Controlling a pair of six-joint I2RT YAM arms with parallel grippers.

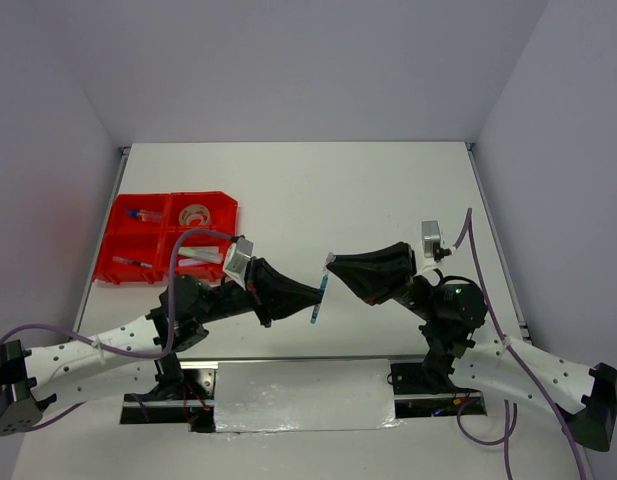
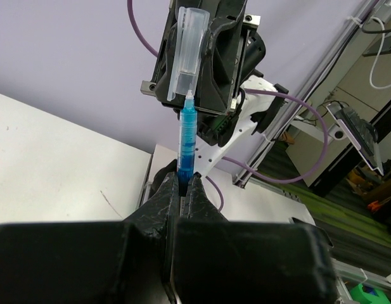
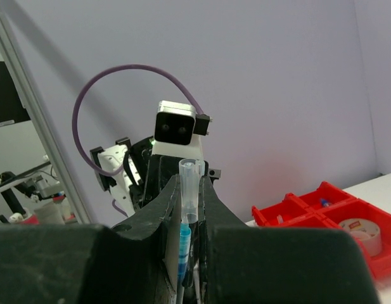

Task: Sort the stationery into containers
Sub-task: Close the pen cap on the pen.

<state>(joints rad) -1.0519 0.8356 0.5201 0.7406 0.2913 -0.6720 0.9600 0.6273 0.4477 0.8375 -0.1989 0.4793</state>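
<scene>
A thin blue pen hangs in mid-air over the middle of the table, and my left gripper is shut on its middle. From the left wrist the pen rises out of that gripper towards a clear pen cap. My right gripper is shut on this cap, facing the left one. The pen tip sits right at the cap's open mouth. The containers, a red tray, lie at the far left with a tape roll and pens inside.
White walls close the table on the left, the far side and the right. The tray's near compartments hold another pen and pale items. From the right wrist the tray and its tape roll show at the right.
</scene>
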